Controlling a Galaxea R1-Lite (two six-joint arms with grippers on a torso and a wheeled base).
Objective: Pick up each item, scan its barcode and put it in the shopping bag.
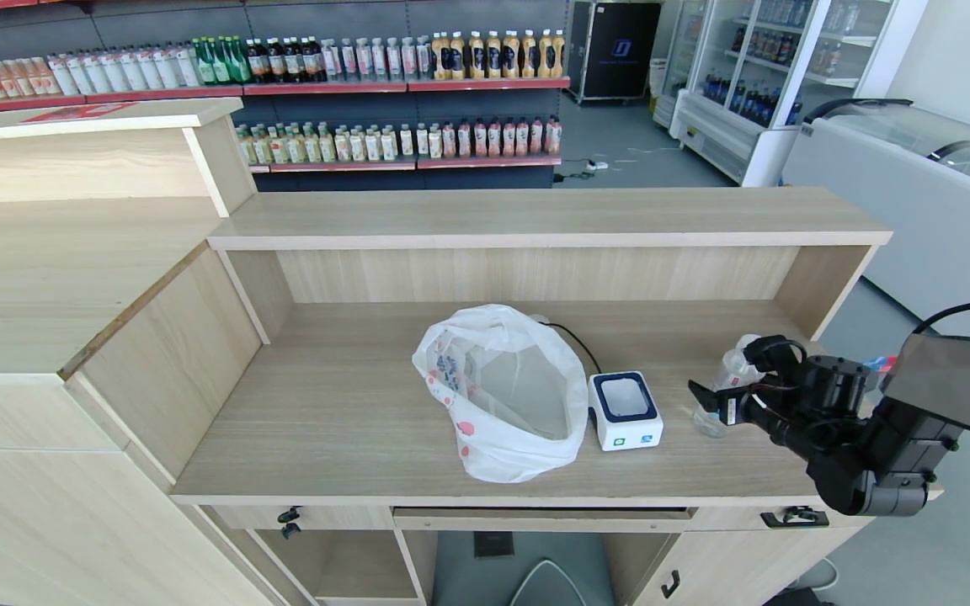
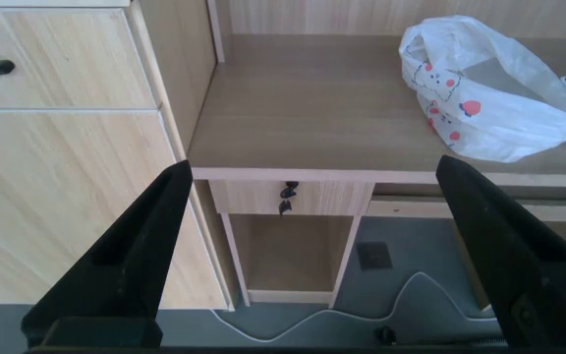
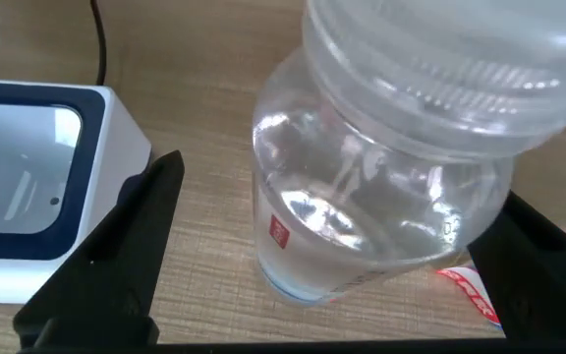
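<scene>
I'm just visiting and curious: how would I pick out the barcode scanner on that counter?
On the lower wooden counter, below the raised ledge, lies a crumpled white shopping bag. Just to its right sits the scanner: a small white box topped by a dark blue frame around a pale window, unlike the clear bottle farther right.

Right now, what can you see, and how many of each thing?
shopping bag: one, white with red prints, middle of the counter
scanner: one, white with a dark frame, right beside the bag
bottle: one, clear, right of the scanner
counter: one, light wood
drink shelves: two rows, red-edged, far behind
left hand: one, black, open, raised before the counter
right hand: one, black, open, fingers either side of the bottle
</scene>
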